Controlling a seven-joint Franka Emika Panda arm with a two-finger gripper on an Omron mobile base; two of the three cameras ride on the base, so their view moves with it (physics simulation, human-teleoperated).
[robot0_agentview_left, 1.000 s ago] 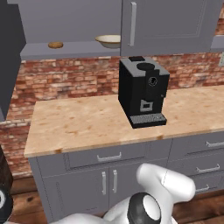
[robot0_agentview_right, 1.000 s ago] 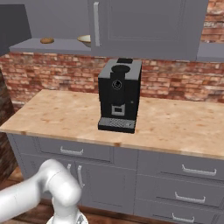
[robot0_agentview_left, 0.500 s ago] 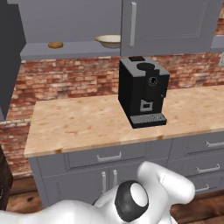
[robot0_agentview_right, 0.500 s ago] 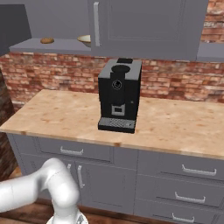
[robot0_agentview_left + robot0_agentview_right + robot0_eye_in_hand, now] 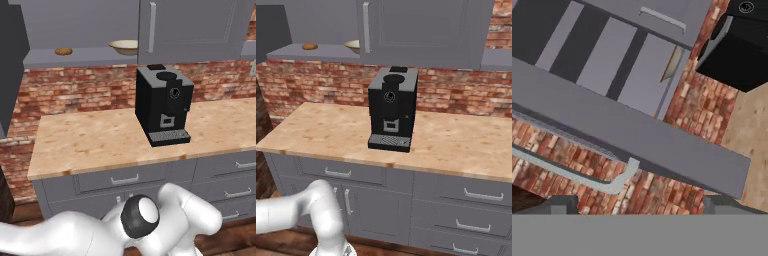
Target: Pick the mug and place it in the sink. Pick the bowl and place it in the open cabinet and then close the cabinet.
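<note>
**Bowl on open cabinet shelf; claw high, jaws apart**

Bowl (image 5: 124, 46) sat on the cabinet (image 5: 75, 56) shelf, just left of the shut door w/ vertical handle; brown lump (image 5: 63, 51) lay further left on same shelf. Coffee machine (image 5: 162, 104) stood on the counter (image 5: 90, 140) below. Gripper (image 5: 639, 205) was about level with bowl, off to its left, fingertips (image 5: 559, 204) spread wide, nothing betw. them.

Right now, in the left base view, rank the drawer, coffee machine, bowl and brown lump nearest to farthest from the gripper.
1. Brown lump, high on the shelf.
2. Bowl, on the same shelf.
3. Coffee machine, on the counter.
4. Drawer, low, just beyond the arm.
</note>
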